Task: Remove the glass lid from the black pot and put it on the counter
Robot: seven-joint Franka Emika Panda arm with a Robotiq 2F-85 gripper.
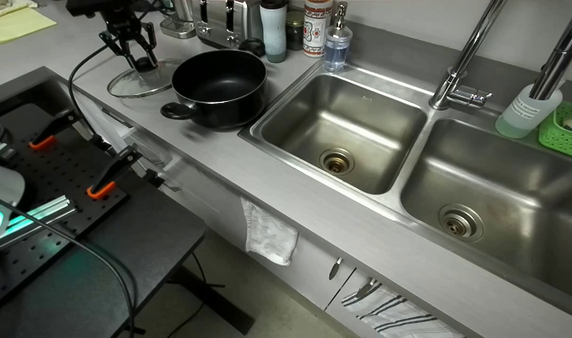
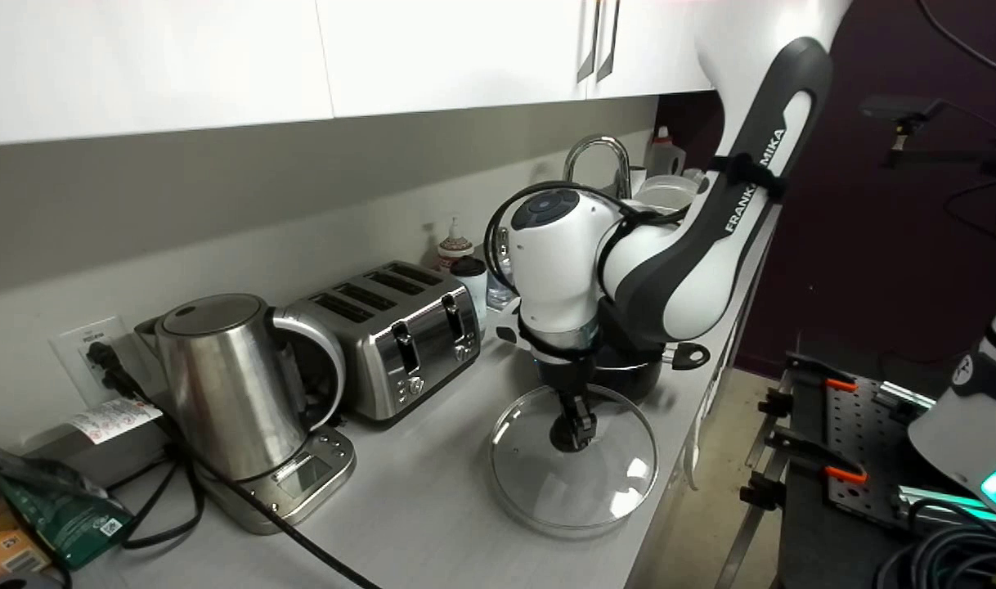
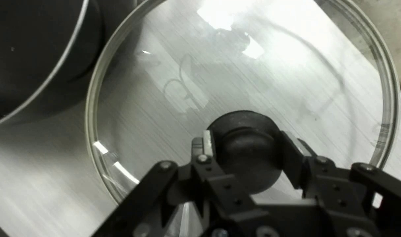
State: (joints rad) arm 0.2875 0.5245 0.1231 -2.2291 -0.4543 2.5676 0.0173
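Note:
The glass lid is beside the black pot, over the counter. It also shows in an exterior view and in the wrist view. My gripper points down at the lid's black knob. In the wrist view, the gripper's fingers press on both sides of the knob. The lid lies flat or nearly so; I cannot tell whether its rim touches the counter. The black pot stands uncovered on the counter, close to the lid. Its dark inside shows in the wrist view.
A toaster and a steel kettle stand along the wall. A tumbler and a soap dispenser stand behind the pot. The sink lies beyond the pot. A black cable hangs over the counter's front edge.

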